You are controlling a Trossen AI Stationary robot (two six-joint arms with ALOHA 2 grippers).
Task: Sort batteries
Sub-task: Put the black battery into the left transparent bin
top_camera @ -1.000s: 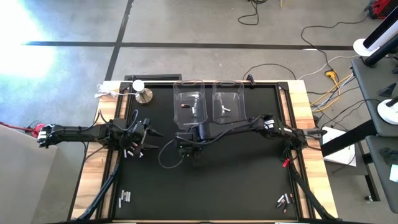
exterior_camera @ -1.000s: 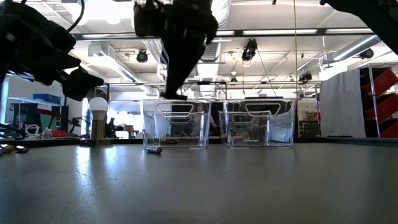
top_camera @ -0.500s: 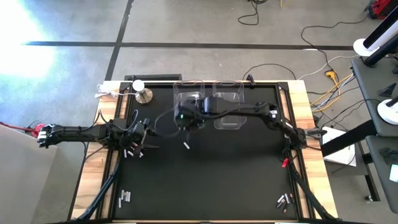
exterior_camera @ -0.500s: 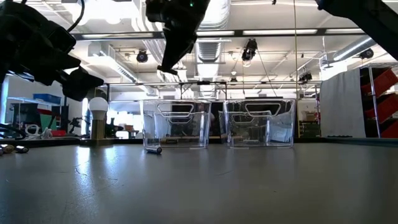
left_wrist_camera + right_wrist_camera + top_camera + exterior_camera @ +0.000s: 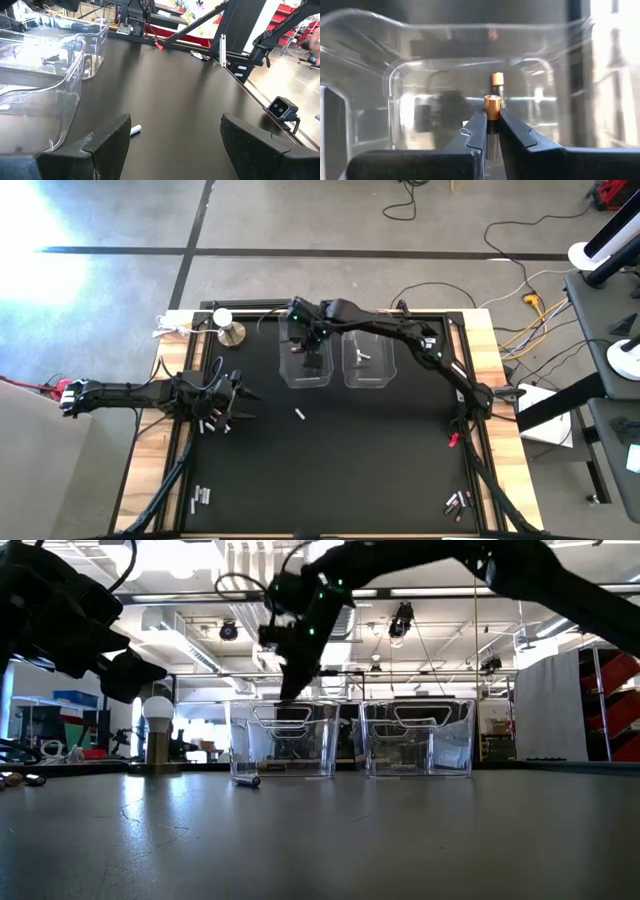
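Note:
The right gripper (image 5: 312, 358) hangs over the left clear bin (image 5: 303, 375), shut on a dark battery with a copper-coloured end (image 5: 492, 107). Another copper-ended cell (image 5: 497, 80) lies on that bin's floor below it. The right clear bin (image 5: 368, 370) holds a white cell (image 5: 363, 353). One white battery (image 5: 299, 414) lies on the black mat, and it also shows in the left wrist view (image 5: 135, 131). The left gripper (image 5: 238, 394) waits open near the table's left edge, beside a small cluster of cells (image 5: 211, 423). My right gripper pinches the dark battery between its two fingers (image 5: 479, 131), coming from above and pointing down into the left bin. The battery lies along the fingers, its copper end (image 5: 492, 103) sticking out past the fingertips. It is lifted clear of the bin floor.
A white light bulb on a silver stand (image 5: 230, 332) sits at the far left corner. More cells lie near the near left edge (image 5: 200, 498) and the near right corner (image 5: 457, 502). Cables run along the table's wooden rim (image 5: 490, 410).
The right gripper has travelled from the middle of the mat toward the far edge, rising and then dipping, and now stands over the left bin, still shut. The white battery on the mat, covered by the gripper a second ago, shows now.

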